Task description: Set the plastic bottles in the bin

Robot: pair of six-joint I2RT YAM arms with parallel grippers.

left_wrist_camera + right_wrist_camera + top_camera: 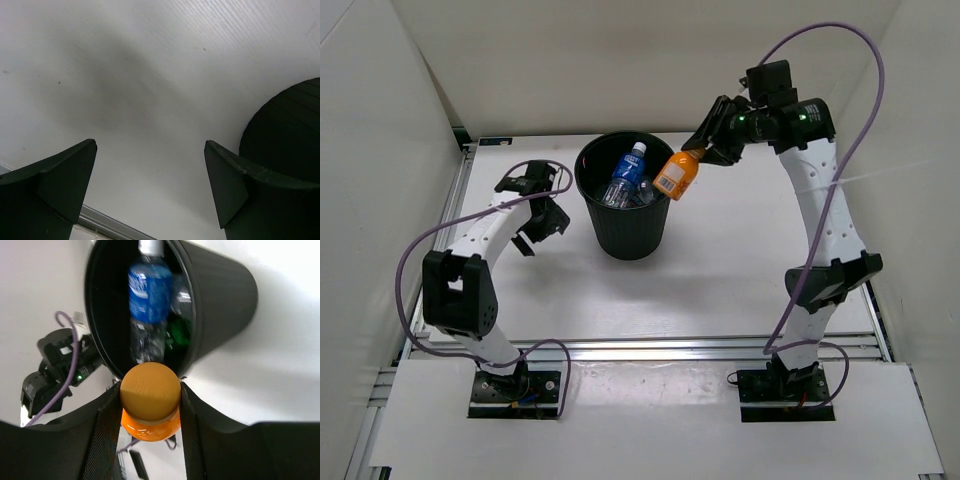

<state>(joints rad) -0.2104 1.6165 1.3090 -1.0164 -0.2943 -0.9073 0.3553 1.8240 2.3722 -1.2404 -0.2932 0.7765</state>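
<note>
The black bin (630, 232) stands upright on the white table, and its wall (220, 300) fills the top of the right wrist view. Inside lie a clear bottle with a blue label (626, 177), (149, 290), a green bottle (179, 332) and clear bottles (142, 342). My right gripper (700, 152), (150, 390) is shut on the cap of the stubby orange bottle (676, 176), (151, 407). That bottle hangs tilted in the air at the bin's right rim. My left gripper (542, 222), (150, 150) is open and empty, low over the table to the left of the bin (290, 135).
White walls enclose the table at the left, back and right. An aluminium rail (650, 348) runs along the table's near edge. The left arm (55, 370) shows beyond the bin in the right wrist view. A purple cable (860, 110) loops above the right arm.
</note>
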